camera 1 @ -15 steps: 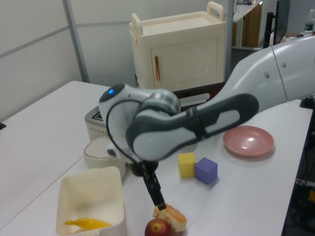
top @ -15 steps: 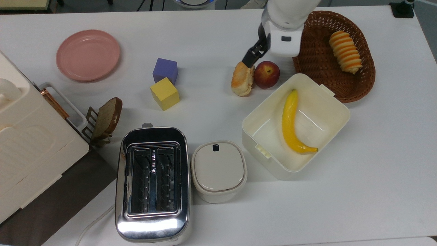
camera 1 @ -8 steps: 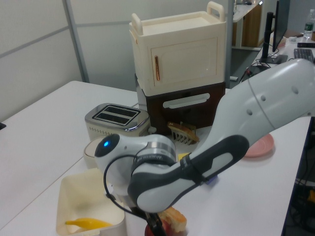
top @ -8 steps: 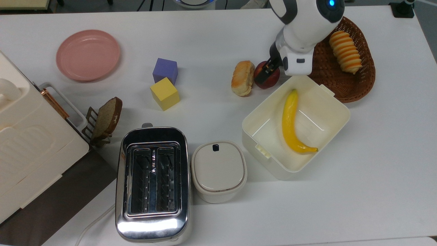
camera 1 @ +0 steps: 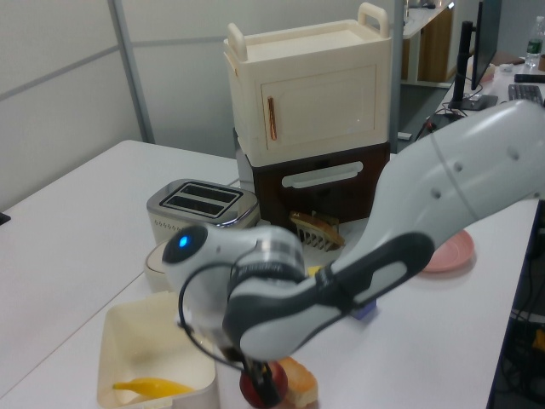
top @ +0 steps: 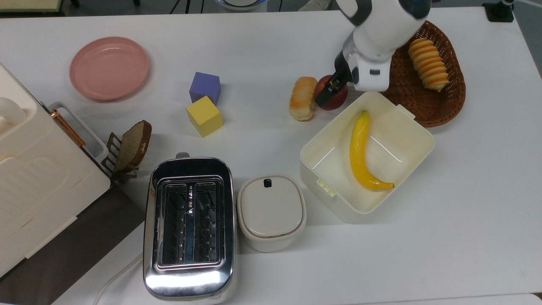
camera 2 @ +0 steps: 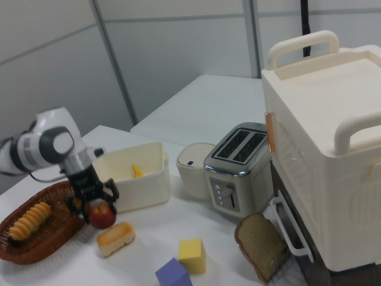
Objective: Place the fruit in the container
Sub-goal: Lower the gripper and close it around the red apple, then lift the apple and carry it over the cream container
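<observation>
The fruit (top: pixel 338 94) is a small dark-red apple on the white table, next to the far corner of the container (top: pixel 394 140). My gripper (top: pixel 329 94) reaches down over it, and one dark finger covers the fruit's side in the top view. In the right view the gripper (camera 2: pixel 98 205) has a finger on each side of the fruit (camera 2: pixel 102 218) and is shut on it. I cannot tell whether the fruit still touches the table. The cream-white container (camera 2: pixel 140 179) is open and holds a yellow banana (top: pixel 359 148).
A bread roll (top: pixel 302 98) lies right beside the fruit on the top view's left. A wicker basket (top: pixel 394 67) with a spiral pastry stands behind the container. A white lidded pot (top: pixel 271 212), a toaster (top: pixel 189 224), two cubes (top: pixel 205 115) and a pink plate (top: pixel 109 67) stand further away in the top view.
My gripper swung from over the bread roll to the fruit and shut around it. The roll got nudged and turned slightly. In the left view the fruit sits a little higher.
</observation>
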{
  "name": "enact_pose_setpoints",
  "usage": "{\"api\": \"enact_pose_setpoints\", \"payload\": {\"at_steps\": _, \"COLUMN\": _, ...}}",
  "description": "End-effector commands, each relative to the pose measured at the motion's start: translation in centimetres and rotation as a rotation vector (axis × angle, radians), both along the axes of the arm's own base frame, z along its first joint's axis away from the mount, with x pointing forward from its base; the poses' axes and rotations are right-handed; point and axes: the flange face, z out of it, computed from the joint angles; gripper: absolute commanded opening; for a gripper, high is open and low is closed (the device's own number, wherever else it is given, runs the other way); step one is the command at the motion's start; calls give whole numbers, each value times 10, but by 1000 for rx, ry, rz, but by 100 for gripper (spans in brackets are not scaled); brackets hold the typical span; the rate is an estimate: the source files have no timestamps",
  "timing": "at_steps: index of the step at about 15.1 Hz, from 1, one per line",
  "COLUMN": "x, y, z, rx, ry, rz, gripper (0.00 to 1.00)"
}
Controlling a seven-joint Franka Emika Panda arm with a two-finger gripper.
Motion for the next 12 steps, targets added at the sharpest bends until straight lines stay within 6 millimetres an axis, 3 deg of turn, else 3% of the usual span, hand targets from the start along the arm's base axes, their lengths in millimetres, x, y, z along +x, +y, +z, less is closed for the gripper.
{"api": "enact_pose_setpoints", "payload": {"at_steps": 1, "x": -11, "y": -28, "z": 92, "rx": 37, "ry": -52, "rz": -64, "gripper": 60}}
{"api": "enact_pose_setpoints", "payload": {"at_steps": 4, "x": 3, "y": -40, "z": 143, "rx": 173, "ry": -7, "rz": -183, "gripper": 60}}
{"api": "enact_pose_setpoints", "payload": {"at_steps": 7, "x": 27, "y": -61, "z": 174, "rx": 288, "ry": -64, "rz": -390, "gripper": 63}}
{"api": "enact_pose_setpoints", "payload": {"at_steps": 10, "x": 49, "y": -55, "z": 170, "rx": 322, "ry": -163, "rz": -491, "gripper": 65}}
{"api": "enact_pose_setpoints", "payload": {"at_steps": 12, "x": 62, "y": -48, "z": 153, "rx": 331, "ry": -209, "rz": -535, "gripper": 65}}
